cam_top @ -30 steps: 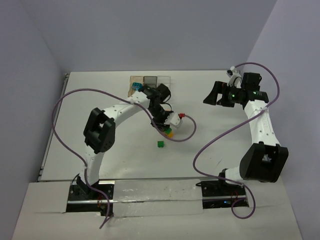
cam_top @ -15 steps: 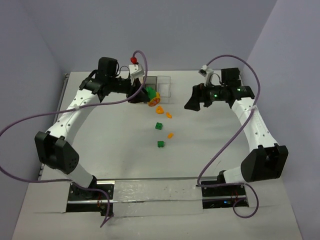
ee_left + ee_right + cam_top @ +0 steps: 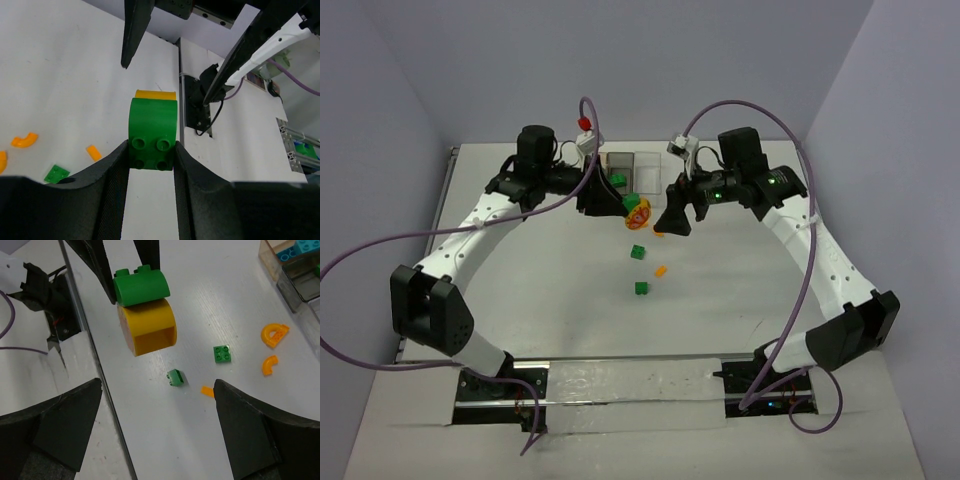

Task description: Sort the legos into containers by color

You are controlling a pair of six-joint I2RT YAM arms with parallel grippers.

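My left gripper (image 3: 617, 199) is shut on a green rounded brick (image 3: 152, 129) that is stuck to a larger orange-yellow piece (image 3: 148, 328), and it holds them above the table in front of the containers (image 3: 642, 166). My right gripper (image 3: 672, 218) is open and empty, just right of that stack and facing it. In the right wrist view the stack (image 3: 140, 286) hangs between the left fingers (image 3: 96, 262). Loose on the table are two green bricks (image 3: 637, 251) (image 3: 640, 288) and small orange pieces (image 3: 661, 270). Teal bricks (image 3: 294, 250) lie in one container.
In the right wrist view an orange arch (image 3: 274, 335), an orange curve (image 3: 269, 365) and a flat orange chip (image 3: 207, 390) lie near the smoky container (image 3: 304, 286). Purple cables loop over both arms. The table's near edge has a metal rail (image 3: 620, 375).
My left gripper has risen with the green-and-orange stack. My right gripper has swung left until it is close beside the stack.
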